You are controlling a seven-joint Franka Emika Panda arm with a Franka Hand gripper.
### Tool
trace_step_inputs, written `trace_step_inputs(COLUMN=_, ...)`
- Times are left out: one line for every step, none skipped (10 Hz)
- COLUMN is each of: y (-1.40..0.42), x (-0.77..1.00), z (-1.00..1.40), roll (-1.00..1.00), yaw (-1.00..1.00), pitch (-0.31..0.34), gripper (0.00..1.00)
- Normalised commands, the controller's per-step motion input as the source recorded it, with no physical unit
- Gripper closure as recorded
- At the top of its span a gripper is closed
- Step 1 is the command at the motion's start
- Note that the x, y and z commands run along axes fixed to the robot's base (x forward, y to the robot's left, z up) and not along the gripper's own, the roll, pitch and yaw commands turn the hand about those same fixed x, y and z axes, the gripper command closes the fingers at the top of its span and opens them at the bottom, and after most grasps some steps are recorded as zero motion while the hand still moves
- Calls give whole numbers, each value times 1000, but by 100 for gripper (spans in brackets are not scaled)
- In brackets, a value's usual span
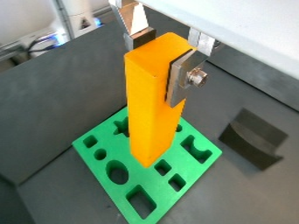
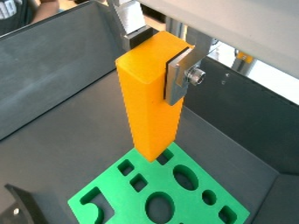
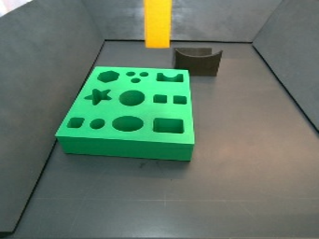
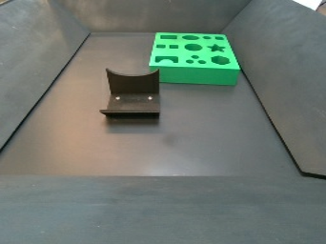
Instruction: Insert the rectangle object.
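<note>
claw: upper part cropped | rectangle object: top cut off

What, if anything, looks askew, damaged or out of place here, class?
Nothing stands out. The tool holds the rectangle object upright above the green block, which lies flat and intact on the floor. The dark U-shaped holder sits upright, apart from the block.
</note>
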Motion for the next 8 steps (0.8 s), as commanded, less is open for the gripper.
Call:
trace_step_inputs(y=0, x=0, z=-283, roll=24, yaw=-1000, pitch=-34, gripper=100)
trace_step_inputs(y=-17, x=37, z=-366, roll=60, yaw=-1000, pitch=-59, gripper=100)
trace_step_inputs(y=-29, x=43, z=-389, roll=71, yaw=-997, pitch=-57, gripper=100)
trace_step_inputs(y=-34, x=46, z=-380, roll=70, yaw=-994, pitch=-50, gripper=100)
trace_step_inputs(y=-49, x=46, z=-380, roll=73, yaw=-991, pitch=-50, gripper=100)
trace_step_inputs(y=-46, x=37, z=-371, roll=70, yaw=-994, pitch=-47, gripper=100)
trace_step_inputs(y=-51, x=14, z=-349, roll=66, yaw=-1000, pitch=-33, gripper=100)
trace_step_inputs(y=-57, x=0, z=-317, roll=57, yaw=-1000, pitch=-11, gripper=100)
